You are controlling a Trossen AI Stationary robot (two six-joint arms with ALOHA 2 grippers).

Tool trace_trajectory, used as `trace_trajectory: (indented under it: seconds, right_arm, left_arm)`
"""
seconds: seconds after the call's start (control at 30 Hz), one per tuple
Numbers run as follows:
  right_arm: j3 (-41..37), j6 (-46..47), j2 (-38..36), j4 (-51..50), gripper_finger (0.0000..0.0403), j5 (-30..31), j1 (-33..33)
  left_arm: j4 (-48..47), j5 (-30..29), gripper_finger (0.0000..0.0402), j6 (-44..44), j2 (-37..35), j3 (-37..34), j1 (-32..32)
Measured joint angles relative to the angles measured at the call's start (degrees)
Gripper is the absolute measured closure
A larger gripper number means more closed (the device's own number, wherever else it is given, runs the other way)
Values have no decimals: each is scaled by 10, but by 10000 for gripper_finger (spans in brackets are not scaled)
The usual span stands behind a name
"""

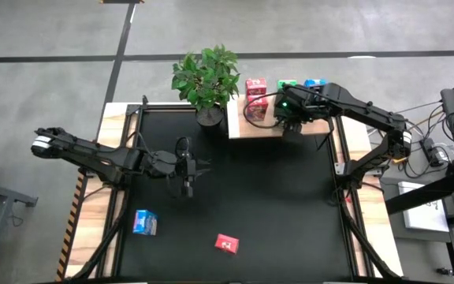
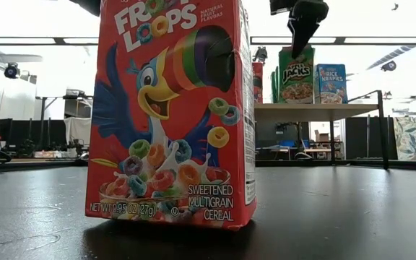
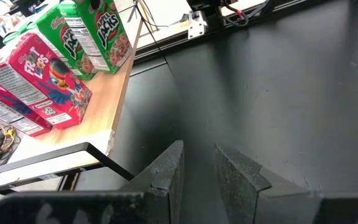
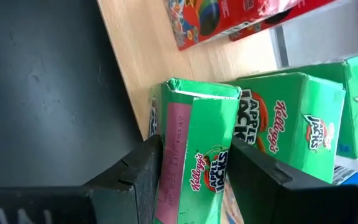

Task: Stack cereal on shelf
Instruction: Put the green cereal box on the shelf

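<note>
The pale wood shelf [image 1: 254, 126] lies at the table's far right, with red [image 1: 254, 87], green [image 1: 287, 84] and blue [image 1: 314, 82] cereal boxes standing on it. My right gripper [image 1: 290, 117] is over the shelf's right part, shut on a green box [image 4: 194, 143]. In the low view that gripper [image 2: 303, 32] comes down onto the green box [image 2: 295, 76]. My left gripper [image 1: 186, 175] hovers open over the table's middle and touches nothing. A blue box [image 1: 144, 223] and a red box [image 1: 227, 244] lie on the near table. The red one [image 2: 172, 115] stands upright on its base. My right gripper holds the green box between its two fingers, one finger [image 4: 143, 171] on each broad face, at the box's upper end [image 4: 191, 183]. The fingers come from above, pointing down along the box. The box stands upright and its lower end [image 2: 295, 101] meets the shelf top.
A potted plant [image 1: 207, 79] stands at the shelf's left end. Two more green boxes [image 4: 294, 115] stand right beside the held one, with red boxes [image 4: 222, 18] farther along. Black frame bars [image 1: 124, 181] edge the table. Bare black tabletop [image 1: 274, 205] lies between the arms.
</note>
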Motion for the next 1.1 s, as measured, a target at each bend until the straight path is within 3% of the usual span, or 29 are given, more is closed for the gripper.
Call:
trace_trajectory:
  seconds: [0.3, 0.7, 1.1]
  right_arm:
    - [0, -6, 5, 11, 248, 9, -4]
    - [0, 7, 5, 9, 183, 5, -29]
    - [36, 0, 4, 7, 157, 5, -29]
  left_arm:
    - [0, 0, 329, -2, 0, 0, 0]
    - [1, 0, 329, -2, 0, 0, 0]
    - [1, 0, 329, -3, 0, 0, 0]
